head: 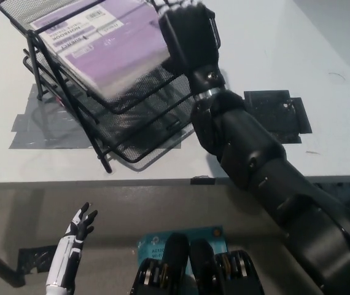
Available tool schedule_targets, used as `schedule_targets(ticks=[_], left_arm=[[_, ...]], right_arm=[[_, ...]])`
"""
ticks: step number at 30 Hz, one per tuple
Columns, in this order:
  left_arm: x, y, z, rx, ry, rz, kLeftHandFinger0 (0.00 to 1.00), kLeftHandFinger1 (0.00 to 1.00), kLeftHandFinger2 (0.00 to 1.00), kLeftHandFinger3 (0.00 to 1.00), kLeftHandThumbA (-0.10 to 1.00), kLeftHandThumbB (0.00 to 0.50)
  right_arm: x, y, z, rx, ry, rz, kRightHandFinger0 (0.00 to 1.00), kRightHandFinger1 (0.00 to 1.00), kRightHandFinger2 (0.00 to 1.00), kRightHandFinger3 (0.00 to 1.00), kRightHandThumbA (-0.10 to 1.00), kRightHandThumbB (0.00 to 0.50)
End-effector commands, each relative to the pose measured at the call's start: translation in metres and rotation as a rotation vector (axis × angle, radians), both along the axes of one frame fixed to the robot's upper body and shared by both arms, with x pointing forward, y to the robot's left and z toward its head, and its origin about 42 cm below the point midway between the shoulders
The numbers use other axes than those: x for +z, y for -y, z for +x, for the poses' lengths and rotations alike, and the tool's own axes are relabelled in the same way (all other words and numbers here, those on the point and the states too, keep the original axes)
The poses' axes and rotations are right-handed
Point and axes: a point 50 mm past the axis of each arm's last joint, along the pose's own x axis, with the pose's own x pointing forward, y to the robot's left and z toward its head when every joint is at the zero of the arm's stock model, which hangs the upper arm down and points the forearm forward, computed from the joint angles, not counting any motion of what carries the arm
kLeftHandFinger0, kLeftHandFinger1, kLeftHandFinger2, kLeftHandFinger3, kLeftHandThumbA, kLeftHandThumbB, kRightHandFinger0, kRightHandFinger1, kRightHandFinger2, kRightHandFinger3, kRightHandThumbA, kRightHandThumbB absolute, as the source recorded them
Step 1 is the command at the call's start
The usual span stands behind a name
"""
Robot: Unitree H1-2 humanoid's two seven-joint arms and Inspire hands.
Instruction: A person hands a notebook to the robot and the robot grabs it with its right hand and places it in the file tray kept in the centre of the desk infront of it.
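Fingers (184,9) of right hand (187,37) open by notebook's (101,46) right edge, over top tier of tray (132,132). Left hand (80,224) low, fingers apart, empty.

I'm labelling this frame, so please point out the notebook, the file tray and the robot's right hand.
notebook (104,52), head view, on its purple cover.
file tray (141,132), head view, on the lower tier's mesh.
right hand (187,34), head view, on the back of the hand.
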Motion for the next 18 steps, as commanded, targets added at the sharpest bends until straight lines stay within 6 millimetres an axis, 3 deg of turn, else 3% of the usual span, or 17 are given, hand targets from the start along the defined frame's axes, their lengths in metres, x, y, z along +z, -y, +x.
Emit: schedule_targets(ticks=[1,7,11,13,16,17,18], left_arm=[[0.016,-0.003,0.01,-0.036,0.085,0.038,1.0,1.0,0.93,1.0,1.0,0.468],[0.016,-0.003,0.012,-0.033,0.08,0.029,1.0,1.0,0.91,1.0,1.0,0.482],[0.019,-0.003,0.016,-0.04,0.091,0.024,1.0,1.0,0.89,1.0,1.0,0.482],[0.021,-0.003,0.018,-0.043,0.093,0.023,1.0,1.0,0.87,1.0,1.0,0.494],[0.023,-0.004,0.02,-0.045,0.099,0.028,1.0,1.0,0.87,1.0,1.0,0.493],[0.023,-0.005,0.02,-0.044,0.099,0.029,1.0,1.0,0.86,1.0,1.0,0.479],[0.024,-0.006,0.023,-0.042,0.103,0.031,1.0,1.0,0.85,1.0,1.0,0.472]], right_arm=[[0.088,0.023,0.003,0.045,-0.511,-0.316,1.0,1.0,1.0,1.0,1.0,0.5],[0.123,0.053,-0.021,0.085,-0.581,-0.405,1.0,1.0,1.0,1.0,1.0,0.5],[0.153,0.079,-0.039,0.137,-0.646,-0.45,1.0,1.0,1.0,1.0,0.97,0.5],[0.18,0.094,-0.052,0.151,-0.715,-0.499,1.0,1.0,1.0,1.0,0.96,0.5],[0.197,0.101,-0.062,0.168,-0.734,-0.55,1.0,1.0,1.0,1.0,0.94,0.5],[0.212,0.105,-0.07,0.187,-0.755,-0.573,1.0,1.0,1.0,1.0,0.89,0.5],[0.233,0.111,-0.082,0.222,-0.799,-0.583,1.0,1.0,1.0,1.0,0.76,0.5]])
